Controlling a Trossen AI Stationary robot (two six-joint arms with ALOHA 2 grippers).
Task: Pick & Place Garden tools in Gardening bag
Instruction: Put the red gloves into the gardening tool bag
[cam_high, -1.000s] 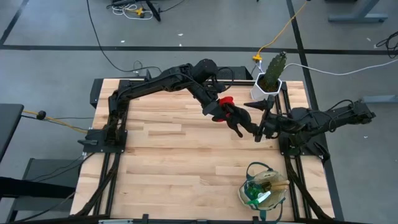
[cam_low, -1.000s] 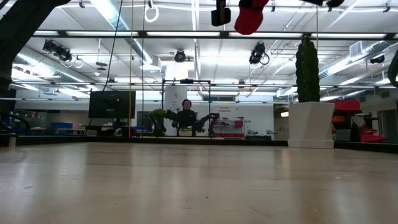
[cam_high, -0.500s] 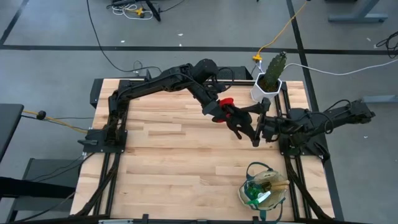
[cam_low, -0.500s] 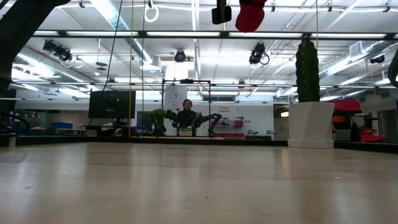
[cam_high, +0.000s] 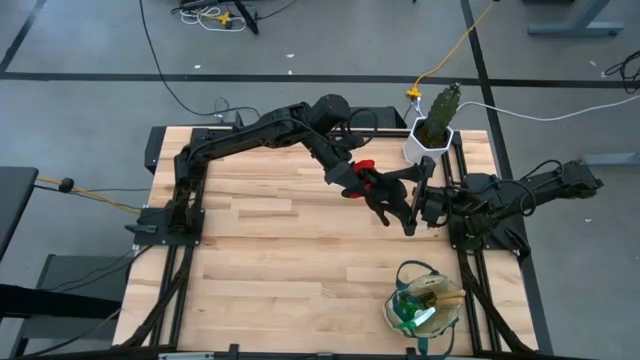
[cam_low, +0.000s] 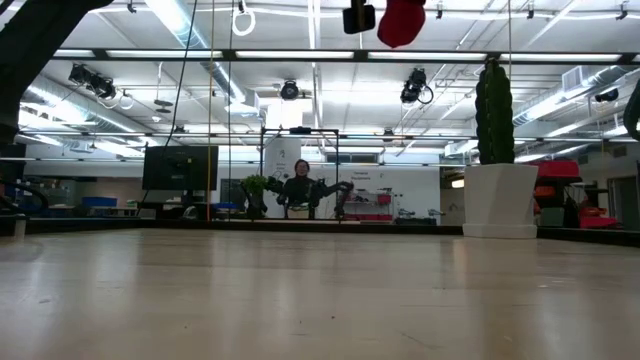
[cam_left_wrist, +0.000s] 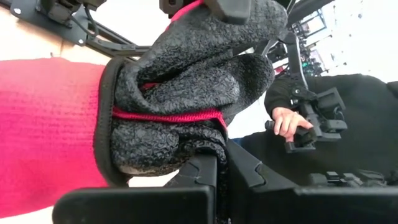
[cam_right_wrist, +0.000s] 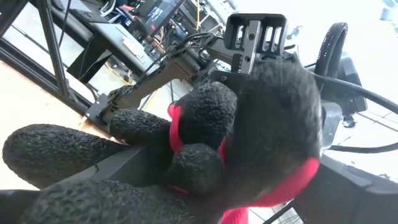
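Observation:
The red-and-black gloves (cam_high: 366, 166) hang in the air above the table's middle, with my left gripper (cam_high: 360, 184) shut on them. Their red cuff (cam_low: 402, 22) shows at the top of the low view and their black fingers (cam_high: 387, 208) stick out toward my right gripper (cam_high: 413, 197). That gripper is open, level, with one finger on either side of the black glove fingers (cam_right_wrist: 93, 155); whether it touches them I cannot tell. The gardening bag (cam_high: 425, 306) stands at the near right with a green spray bottle and a wooden-handled tool in it. My left gripper pinches the gloves between its two fingers at the black knit part (cam_left_wrist: 186, 124), just beyond the red cuff (cam_left_wrist: 43, 118). It comes nearly level from the table's left. The gloves are bunched, lifted clear of the table, their black fingers pointing away from it.
A cactus in a white pot (cam_high: 432, 137) stands at the far right corner, close behind the two grippers. Bare wooden table (cam_high: 280, 260) lies to the left and near side. A person (cam_low: 298, 185) sits beyond the table; a hand (cam_left_wrist: 286, 121) shows in the left wrist view.
My right gripper has tipped and turned a little where it stands at the gloves' black fingers, staying open. The gloves stay lifted in my left gripper.

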